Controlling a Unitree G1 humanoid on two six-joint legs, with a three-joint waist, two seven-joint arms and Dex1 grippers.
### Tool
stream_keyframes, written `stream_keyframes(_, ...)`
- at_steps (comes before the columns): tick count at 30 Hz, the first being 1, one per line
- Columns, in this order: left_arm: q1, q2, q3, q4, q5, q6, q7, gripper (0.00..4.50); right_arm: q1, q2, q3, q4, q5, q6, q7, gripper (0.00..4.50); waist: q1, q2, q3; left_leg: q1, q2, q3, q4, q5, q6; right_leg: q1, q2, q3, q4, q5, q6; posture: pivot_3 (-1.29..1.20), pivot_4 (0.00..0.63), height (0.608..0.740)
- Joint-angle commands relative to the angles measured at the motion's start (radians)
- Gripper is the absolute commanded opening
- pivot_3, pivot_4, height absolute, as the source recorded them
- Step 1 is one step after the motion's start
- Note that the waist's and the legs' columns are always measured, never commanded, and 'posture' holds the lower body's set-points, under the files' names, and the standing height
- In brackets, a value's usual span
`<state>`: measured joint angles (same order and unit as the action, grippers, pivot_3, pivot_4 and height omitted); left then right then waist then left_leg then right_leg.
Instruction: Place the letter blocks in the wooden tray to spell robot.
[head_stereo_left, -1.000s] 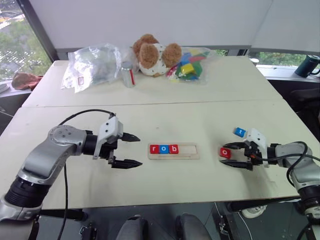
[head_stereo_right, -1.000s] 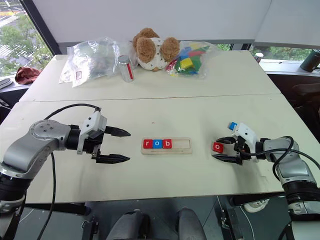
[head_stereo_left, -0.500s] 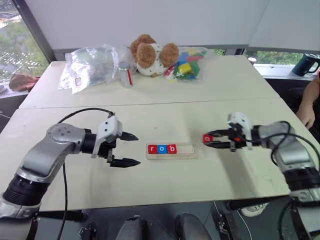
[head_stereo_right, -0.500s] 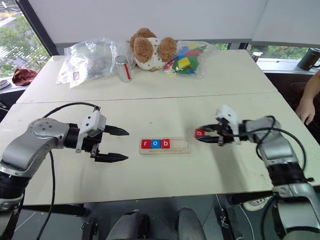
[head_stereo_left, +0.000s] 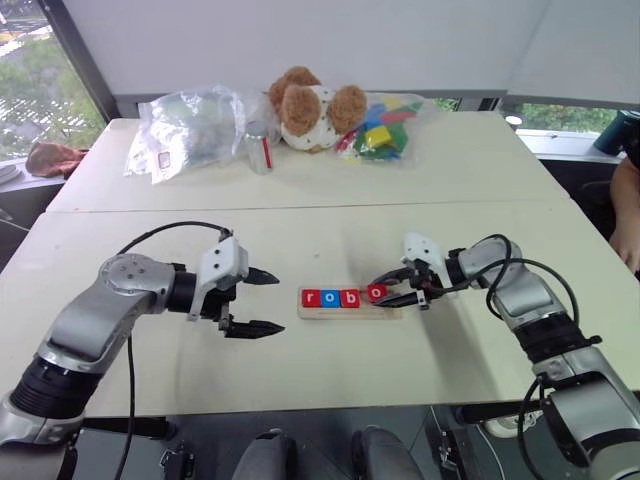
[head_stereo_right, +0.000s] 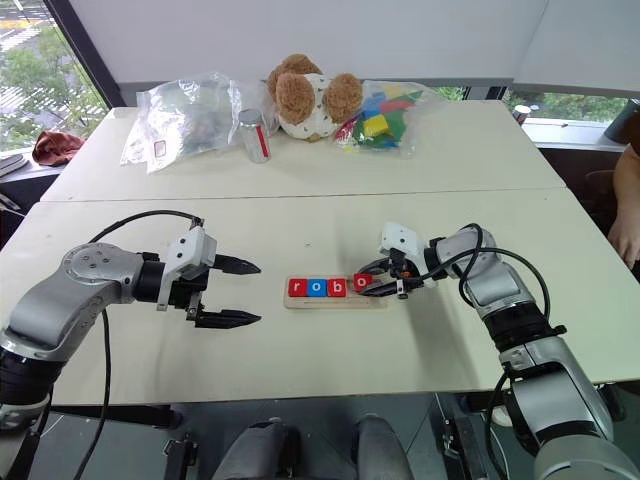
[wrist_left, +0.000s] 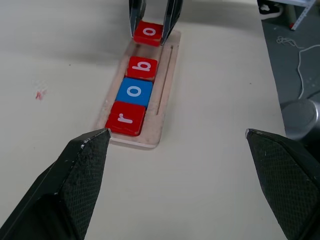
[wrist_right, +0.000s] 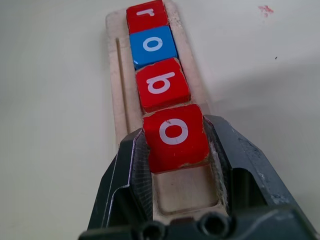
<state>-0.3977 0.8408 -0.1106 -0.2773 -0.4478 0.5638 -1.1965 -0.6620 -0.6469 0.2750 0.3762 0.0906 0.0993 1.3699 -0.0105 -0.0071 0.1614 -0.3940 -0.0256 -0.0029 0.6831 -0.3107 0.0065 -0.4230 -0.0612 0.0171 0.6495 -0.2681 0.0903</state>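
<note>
The wooden tray (head_stereo_left: 349, 301) lies flat on the pale table (head_stereo_left: 330, 360), its long axis running across the table from the robot's left to its right. It is a narrow strip of light, smooth wood with rounded corners and a thin groove along one long edge.

Three flat square tiles sit in the tray, edge to edge from its left end: a red r tile (wrist_left: 125, 118), a blue o tile (wrist_left: 134, 92) and a red b tile (wrist_left: 142, 67). Their faces are glossy, with white lowercase letters; the red ones show slight wear at the corners.

The right gripper (head_stereo_left: 385, 292) reaches in from the tray's right end, its two black fingers clamped on the sides of a red o tile (wrist_right: 174, 134). This tile is over the tray's fourth place, just beside the b tile, tilted, with its far edge higher than the edge nearest the gripper. Bare wood of the tray shows beneath it. Whether the tile touches the tray I cannot tell.

The left gripper (head_stereo_left: 262, 301) is to the left of the tray, apart from it, pointing toward the tray's left end. Its black textured fingers (wrist_left: 75, 185) are spread wide and hold nothing.

Behind the tray, at the far side of the table, are a brown plush bear (head_stereo_left: 310, 108), a crumpled clear plastic bag (head_stereo_left: 185, 130) and a bag of coloured blocks (head_stereo_left: 385, 125).
</note>
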Motion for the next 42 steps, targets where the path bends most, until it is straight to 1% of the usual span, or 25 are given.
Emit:
stream_keyframes(1,-0.008,0.002,0.021,-0.012,-0.010,-0.005,0.002,4.50,-0.015,0.007,-0.002,-0.005,-0.006,-0.013,0.000,1.15,-0.002,0.000,0.000,0.000,0.000,0.000,0.000,0.000,0.000,0.000,0.000,0.000,0.000,0.000,0.000,0.00,0.150,0.740)
stream_keyframes(19,-0.013,-0.016,0.013,-0.001,0.003,-0.019,0.011,4.50,-0.032,0.076,0.011,0.025,-0.030,-0.005,-0.027,1.15,-0.003,0.000,0.000,0.000,0.000,0.000,0.000,0.000,0.000,-0.001,0.000,0.000,0.001,0.000,0.000,0.00,0.150,0.740)
stream_keyframes(34,-0.017,-0.022,0.007,0.018,0.010,-0.034,0.013,4.50,-0.012,0.084,0.007,0.001,-0.022,0.012,-0.038,1.15,-0.004,0.000,0.000,0.000,0.000,0.000,0.000,0.000,0.000,-0.001,0.000,0.000,0.001,0.000,0.000,0.00,0.150,0.740)
stream_keyframes(36,-0.018,-0.022,0.007,0.023,0.012,-0.037,0.011,4.50,-0.011,0.087,0.003,-0.004,-0.020,0.016,-0.045,2.20,-0.004,0.000,0.000,0.000,0.000,0.000,0.000,0.000,0.000,-0.001,0.000,0.000,0.001,0.000,0.000,0.00,0.150,0.740)
stream_keyframes(37,-0.017,-0.022,0.008,0.025,0.012,-0.039,0.010,4.50,-0.010,0.085,0.004,-0.014,-0.015,0.027,-0.039,2.61,-0.004,0.000,0.000,0.000,0.000,0.000,0.000,0.000,0.000,-0.001,0.000,0.000,0.001,0.000,0.000,0.00,0.150,0.740)
stream_keyframes(39,-0.018,-0.022,0.009,0.031,0.012,-0.041,0.008,4.50,-0.007,0.085,-0.003,-0.031,-0.008,0.031,-0.044,3.67,-0.004,0.000,0.000,0.000,0.000,0.000,0.000,0.000,-0.001,-0.001,0.000,0.000,0.001,0.000,0.000,0.00,0.150,0.740)
stream_keyframes(40,-0.018,-0.022,0.010,0.034,0.012,-0.043,0.007,4.50,-0.007,0.085,-0.006,-0.039,-0.003,0.040,-0.045,4.11,-0.004,0.000,0.000,0.000,0.000,0.000,0.000,0.000,0.000,-0.001,0.000,0.000,0.001,0.000,0.000,0.00,0.150,0.740)
stream_keyframes(41,-0.019,-0.023,0.011,0.038,0.013,-0.044,0.006,4.50,-0.008,0.084,-0.009,-0.046,0.000,0.044,-0.046,4.44,-0.003,0.000,0.000,0.000,0.000,0.000,0.000,0.000,0.000,-0.001,0.000,0.000,0.001,0.000,0.000,0.00,0.150,0.740)
stream_keyframes(42,-0.020,-0.023,0.011,0.041,0.014,-0.045,0.005,4.50,-0.009,0.084,-0.014,-0.056,0.005,0.054,-0.050,4.44,-0.003,0.000,0.000,0.000,0.000,0.000,0.000,0.000,0.000,-0.001,0.000,0.000,0.001,0.000,0.000,0.00,0.150,0.740)
